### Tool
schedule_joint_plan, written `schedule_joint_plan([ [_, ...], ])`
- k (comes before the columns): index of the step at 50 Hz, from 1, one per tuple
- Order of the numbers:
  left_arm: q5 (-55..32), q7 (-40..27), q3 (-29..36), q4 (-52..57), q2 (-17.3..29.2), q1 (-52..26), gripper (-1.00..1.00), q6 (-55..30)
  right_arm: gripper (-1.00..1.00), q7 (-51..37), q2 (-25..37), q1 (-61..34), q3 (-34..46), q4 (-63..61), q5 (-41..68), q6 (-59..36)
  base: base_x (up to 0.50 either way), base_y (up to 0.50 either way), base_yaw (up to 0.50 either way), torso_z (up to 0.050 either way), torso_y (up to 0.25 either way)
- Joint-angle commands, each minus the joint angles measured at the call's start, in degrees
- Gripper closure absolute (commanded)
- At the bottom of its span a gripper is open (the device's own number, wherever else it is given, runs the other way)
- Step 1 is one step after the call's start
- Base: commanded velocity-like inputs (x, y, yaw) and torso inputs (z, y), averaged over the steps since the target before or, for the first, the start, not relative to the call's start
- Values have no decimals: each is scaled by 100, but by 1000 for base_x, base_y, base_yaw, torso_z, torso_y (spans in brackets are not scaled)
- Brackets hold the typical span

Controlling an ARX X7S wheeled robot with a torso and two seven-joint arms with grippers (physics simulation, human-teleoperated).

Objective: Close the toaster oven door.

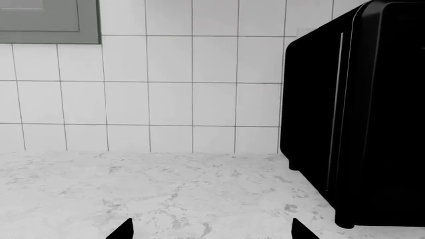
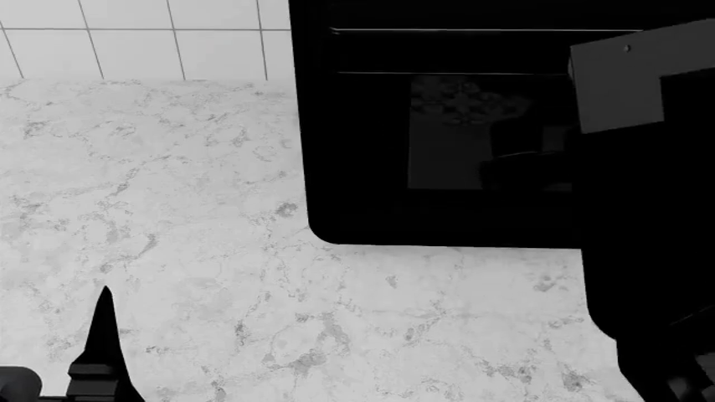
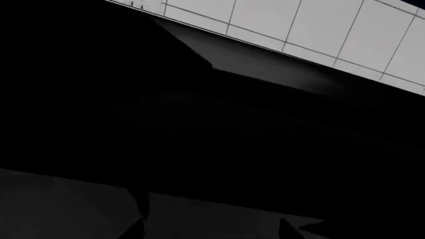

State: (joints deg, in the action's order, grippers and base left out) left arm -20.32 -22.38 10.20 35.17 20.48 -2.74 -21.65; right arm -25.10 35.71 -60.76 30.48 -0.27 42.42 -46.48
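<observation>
No brand, label or writing readable anywhere. Toaster oven [image 2: 447, 126] standing on the marble worktop [image 2: 167, 209] against the white tiled wall [image 1: 166, 74], toaster oven door [image 2: 470, 167] shut. Left claw [image 1: 211, 230] spread open, empty, low above the worktop beside the oven. Right claw [image 3: 209, 229] close against dark oven surfaces, prongs apart, holding nothing visible.

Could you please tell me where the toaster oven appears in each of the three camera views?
Left wrist view: toaster oven fills the right side, seen from its side.
Head view: top centre, its front facing the camera.
Right wrist view: dark surfaces fill most of the frame.
Shared landmark: the white tiled wall.
</observation>
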Motion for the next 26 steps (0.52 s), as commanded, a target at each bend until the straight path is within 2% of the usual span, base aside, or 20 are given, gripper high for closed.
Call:
schedule_joint_plan([
  [1, -15, -15, 4, -33, 10, -5, -100, 25, -100, 299, -240, -364, 226, 868, -454, 184, 19, 0, 10, 0, 0],
  [14, -24, -35, 14, -33, 28, 6, -100, 47, -100, 623, -479, -753, 461, 1739, -782, 443, 26, 2, 18, 0, 0],
  [26, -44, -53, 24, -32, 48, -7, -100, 41, -100, 634, -523, -791, 483, 1883, -827, 479, 37, 6, 31, 2, 0],
])
